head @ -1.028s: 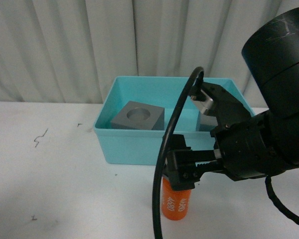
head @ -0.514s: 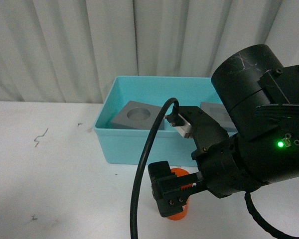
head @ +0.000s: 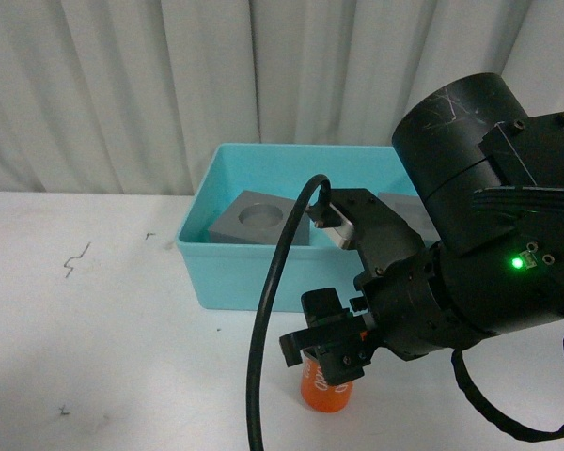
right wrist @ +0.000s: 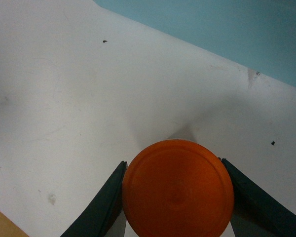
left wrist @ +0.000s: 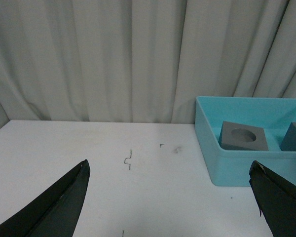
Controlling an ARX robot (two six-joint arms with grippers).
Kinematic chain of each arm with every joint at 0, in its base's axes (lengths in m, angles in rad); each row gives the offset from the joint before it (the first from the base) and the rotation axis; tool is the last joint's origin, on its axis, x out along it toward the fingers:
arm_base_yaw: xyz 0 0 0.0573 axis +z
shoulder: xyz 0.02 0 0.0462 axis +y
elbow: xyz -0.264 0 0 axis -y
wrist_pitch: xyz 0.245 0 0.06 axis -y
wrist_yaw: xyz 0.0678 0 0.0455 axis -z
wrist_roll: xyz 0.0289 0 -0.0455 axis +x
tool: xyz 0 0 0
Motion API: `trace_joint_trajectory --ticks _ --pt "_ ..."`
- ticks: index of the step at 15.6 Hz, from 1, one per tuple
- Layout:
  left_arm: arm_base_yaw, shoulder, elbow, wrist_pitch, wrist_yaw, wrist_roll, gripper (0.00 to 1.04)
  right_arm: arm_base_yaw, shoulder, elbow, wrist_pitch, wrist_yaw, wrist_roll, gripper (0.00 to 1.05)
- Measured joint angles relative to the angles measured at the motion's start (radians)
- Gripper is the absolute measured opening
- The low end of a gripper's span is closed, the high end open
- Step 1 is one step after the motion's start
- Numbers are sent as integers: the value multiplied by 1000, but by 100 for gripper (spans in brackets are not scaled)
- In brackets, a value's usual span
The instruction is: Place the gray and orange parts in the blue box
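The orange cylinder stands upright on the white table in front of the blue box. My right gripper is shut on its upper part; in the right wrist view its round orange top fills the gap between the dark fingers. A gray cube with a round recess lies in the box, and a second gray cube shows partly behind my right arm. In the left wrist view my left gripper is open and empty over bare table, left of the box and both cubes.
White curtains hang behind the table. Small dark marks dot the white tabletop left of the box. My right arm's black cable loops in front of the box.
My right arm has swung lower and leftward over the cylinder and the gripper has closed on its top. The cubes and box have not moved.
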Motion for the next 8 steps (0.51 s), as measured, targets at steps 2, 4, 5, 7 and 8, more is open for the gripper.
trace_joint_trajectory --ticks 2,4,5,7,8 --pt "0 0 0 0 0 0 98 0 -16 0 -17 18 -16 49" --pt "0 0 0 0 0 0 98 -4 -92 3 -70 22 -46 49" --pt "0 0 0 0 0 0 98 -16 -138 26 -103 21 -66 49" --pt "0 0 0 0 0 0 98 -119 -192 210 -213 16 -129 49" --pt "0 0 0 0 0 0 98 -137 -177 244 -229 14 -137 49"
